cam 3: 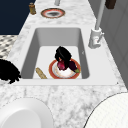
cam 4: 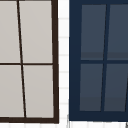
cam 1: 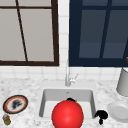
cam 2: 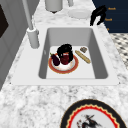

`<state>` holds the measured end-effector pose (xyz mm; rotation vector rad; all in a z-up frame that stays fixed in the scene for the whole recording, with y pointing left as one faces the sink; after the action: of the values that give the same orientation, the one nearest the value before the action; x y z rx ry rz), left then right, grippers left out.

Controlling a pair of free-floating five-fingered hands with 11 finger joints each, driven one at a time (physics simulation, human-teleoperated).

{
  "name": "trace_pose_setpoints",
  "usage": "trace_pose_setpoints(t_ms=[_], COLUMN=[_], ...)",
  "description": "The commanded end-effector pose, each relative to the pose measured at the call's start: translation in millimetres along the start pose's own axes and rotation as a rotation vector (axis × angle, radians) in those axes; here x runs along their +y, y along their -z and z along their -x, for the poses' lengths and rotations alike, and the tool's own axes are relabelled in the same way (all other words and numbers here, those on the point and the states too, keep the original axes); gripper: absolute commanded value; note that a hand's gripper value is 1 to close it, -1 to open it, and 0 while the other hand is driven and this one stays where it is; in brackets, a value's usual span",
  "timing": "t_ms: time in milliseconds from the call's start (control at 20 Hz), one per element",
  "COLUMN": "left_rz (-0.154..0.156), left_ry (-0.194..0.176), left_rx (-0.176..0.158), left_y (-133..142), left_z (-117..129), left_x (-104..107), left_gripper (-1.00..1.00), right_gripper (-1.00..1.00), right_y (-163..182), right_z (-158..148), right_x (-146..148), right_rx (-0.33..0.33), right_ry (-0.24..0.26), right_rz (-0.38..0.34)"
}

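Nearest me in the front view is the round red fruit-like ball [cam 1: 67,115]. It floats close to me, in front of the white rectangular sink basin [cam 1: 43,105], w/ the left hand [cam 1: 70,100] just peeking over its top. From the side views a smaller dark red fruit sits on the red-rimmed white round plate [cam 2: 72,68] on the basin floor, approx. mid-sink. The left hand [cam 2: 65,50] is directly above it, fingers curled down round it from the top. So the fruit lies straight below the palm, not off to a side.

A dark purple eggplant [cam 2: 55,60] lies on the same plate, touching the fruit on the faucet side. A tan wooden stick [cam 2: 82,56] lies on the basin floor just off the plate on the opp. (front) side.

The right hand [cam 1: 101,116] hangs over the marble counter past the sink's right edge, near a plain white plate [cam 1: 120,111] and well apart from the fruit. I can't tell its pose. Left hand is clearly the nearer one.

Farther back is the chrome faucet [cam 1: 68,77].
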<state>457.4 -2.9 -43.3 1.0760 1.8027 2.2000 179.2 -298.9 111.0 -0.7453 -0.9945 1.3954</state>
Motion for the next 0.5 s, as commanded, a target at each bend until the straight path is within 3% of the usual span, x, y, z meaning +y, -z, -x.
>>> trace_pose_setpoints(t_ms=[0, 50, 450], left_rz=[0.024, 0.016, -0.003], left_ry=[0.003, -0.01, 0.014], left_rx=[-0.047, -0.051, -0.044], left_y=[0, 3, -8], left_z=[-4, -7, -28], left_x=[19, 24, 63], left_gripper=[1.0, 1.0, 1.0], right_gripper=[0.0, 0.0, 0.0], right_y=[0, 0, 0], right_z=[0, 0, 0], right_x=[0, 0, 0], right_rx=[0.0, 0.0, 0.0], right_ry=[0.0, 0.0, 0.0], right_rz=[0.0, 0.0, 0.0])
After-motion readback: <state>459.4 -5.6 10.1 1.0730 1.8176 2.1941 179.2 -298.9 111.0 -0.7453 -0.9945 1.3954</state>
